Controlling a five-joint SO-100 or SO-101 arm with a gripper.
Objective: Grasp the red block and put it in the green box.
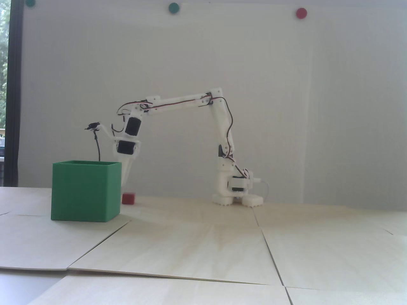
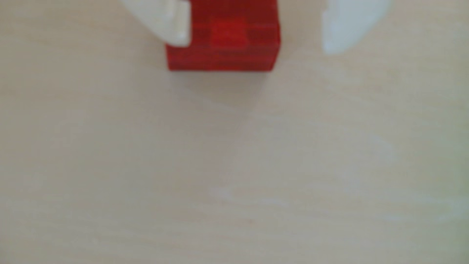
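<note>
The small dark-red cube [image 2: 223, 40] is seen resting on the pale wooden tabletop [image 2: 228, 165], just right of the large matte green plastic box [image 1: 86, 190] in the fixed view. In the wrist view it is beneath the white two-finger gripper [image 2: 256, 47], whose jaws are part open: one fingertip [image 2: 175, 28] is over the cube's left edge, the other is held clear on the right.

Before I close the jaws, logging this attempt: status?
Gripper open, still above the red block. Block on table, right of the green box in fixed view. Nothing in the way.
</note>
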